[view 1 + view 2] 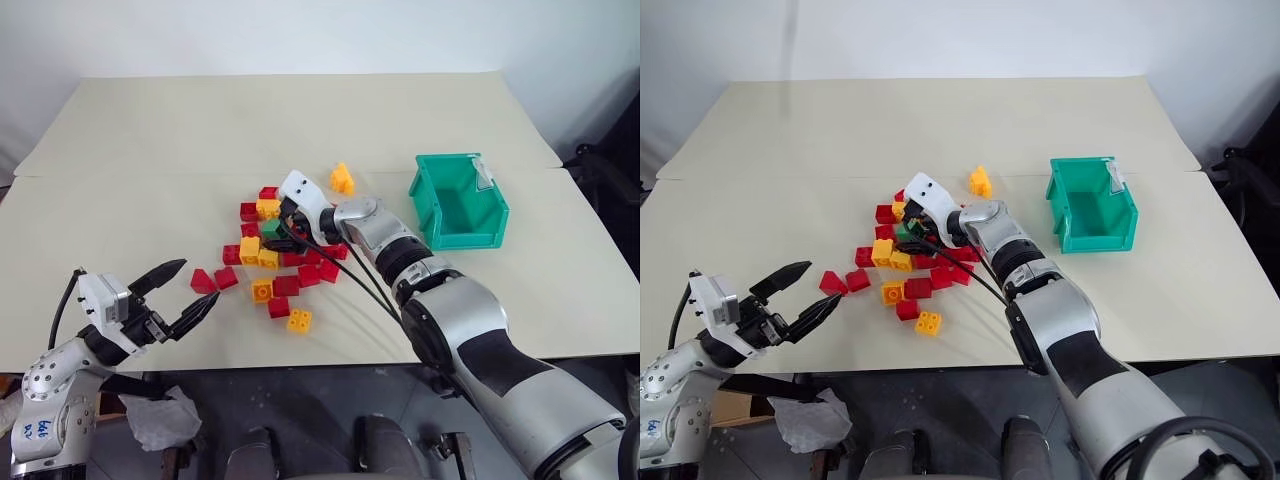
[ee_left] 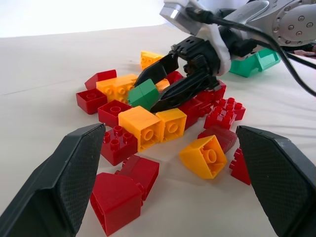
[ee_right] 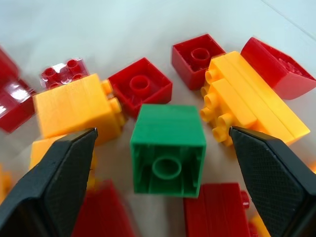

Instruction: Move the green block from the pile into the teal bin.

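The green block (image 3: 169, 148) lies on its side in the pile (image 1: 270, 265) of red and yellow-orange bricks at the table's middle. My right gripper (image 3: 163, 132) is down in the pile, open, with one black finger on either side of the green block (image 2: 144, 94) and a gap showing at each. The teal bin (image 1: 468, 240) stands open-topped to the right of the pile, with nothing visible inside. At the table's near left edge my left gripper (image 1: 196, 282) hovers open with nothing between its fingers, pointing toward the pile.
A single yellow-orange brick (image 1: 343, 178) lies apart, behind the pile and left of the bin. Black cables (image 1: 350, 275) trail from my right wrist over the near bricks. The cream table (image 1: 300, 120) stretches bare behind, and its front edge runs close to my left gripper.
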You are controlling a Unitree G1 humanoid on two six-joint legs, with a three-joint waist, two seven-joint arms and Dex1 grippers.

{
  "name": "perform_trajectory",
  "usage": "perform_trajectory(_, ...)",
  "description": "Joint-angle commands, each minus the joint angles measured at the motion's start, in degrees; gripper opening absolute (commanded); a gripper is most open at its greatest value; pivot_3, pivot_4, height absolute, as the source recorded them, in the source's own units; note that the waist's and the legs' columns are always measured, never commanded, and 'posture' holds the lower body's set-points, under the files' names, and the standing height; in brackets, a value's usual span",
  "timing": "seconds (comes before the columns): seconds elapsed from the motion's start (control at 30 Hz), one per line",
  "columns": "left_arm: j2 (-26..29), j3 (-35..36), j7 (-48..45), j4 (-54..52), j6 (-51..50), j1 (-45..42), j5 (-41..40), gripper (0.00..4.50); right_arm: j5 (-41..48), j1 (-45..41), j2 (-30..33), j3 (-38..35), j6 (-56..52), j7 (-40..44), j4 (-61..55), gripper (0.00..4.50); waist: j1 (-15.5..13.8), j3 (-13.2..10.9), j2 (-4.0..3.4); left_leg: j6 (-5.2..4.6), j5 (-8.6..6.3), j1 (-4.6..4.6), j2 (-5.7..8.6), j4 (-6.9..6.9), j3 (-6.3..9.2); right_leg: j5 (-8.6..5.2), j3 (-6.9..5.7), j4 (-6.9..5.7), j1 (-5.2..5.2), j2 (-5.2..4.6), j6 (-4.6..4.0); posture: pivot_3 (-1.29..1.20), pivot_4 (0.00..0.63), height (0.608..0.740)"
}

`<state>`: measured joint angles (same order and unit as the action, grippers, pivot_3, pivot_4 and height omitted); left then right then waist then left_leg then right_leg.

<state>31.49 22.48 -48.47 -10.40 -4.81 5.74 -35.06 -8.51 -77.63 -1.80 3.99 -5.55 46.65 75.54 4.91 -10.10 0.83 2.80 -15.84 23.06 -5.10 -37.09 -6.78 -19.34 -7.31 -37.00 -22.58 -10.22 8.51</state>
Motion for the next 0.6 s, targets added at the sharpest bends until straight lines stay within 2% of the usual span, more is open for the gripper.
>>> perform_trajectory(0.03,-0.6,1.2,0.7,-2.1,1.4,1.2,0.1,4.50,0.4,-0.3,-0.3,-0.1,-0.4,1.7,-0.4,3.84,0.0,0.0,0.00,0.00,0.00,0.00,0.00,0.00,0.00,0.00,0.00,0.00,0.00,0.00,0.00,0.00,0.150,0.740)
perform_trajectory(0.23,-0.2,0.2,0.1,-2.1,1.4,-0.5,0.0,4.50,2.8,-0.7,3.0,-2.1,1.5,6.4,-2.2,1.77,-0.2,0.0,0.00,0.00,0.00,0.02,0.00,0.00,0.00,0.00,0.00,0.02,-0.01,0.00,0.00,0.00,0.150,0.740)
perform_trajectory(0.27,-0.1,0.0,-0.1,-2.1,1.3,-0.8,0.0,4.50,3.2,-0.7,3.4,-2.4,1.8,7.3,-2.5,1.53,-0.3,0.0,0.00,-0.01,0.00,0.02,0.00,0.00,0.00,0.00,0.00,0.02,0.00,0.00,0.00,0.00,0.150,0.740)
perform_trajectory(0.47,0.7,-4.7,-2.3,-3.2,-0.7,-5.5,-0.1,4.50,9.9,2.6,9.9,-7.4,9.6,14.6,-9.1,1.52,-0.3,0.0,0.01,-0.01,-0.01,0.06,0.01,0.00,0.01,0.00,-0.02,0.07,0.00,0.00,0.00,0.00,0.150,0.740)
perform_trajectory(0.6,0.8,-10.7,-5.0,-3.9,-1.7,-9.8,0.9,4.50,16.6,9.0,16.2,-11.5,7.0,19.3,-21.4,1.52,-0.5,0.0,0.01,-0.01,-0.01,0.05,0.01,0.02,0.01,0.01,-0.02,0.09,0.01,0.00,0.01,0.00,0.150,0.740)
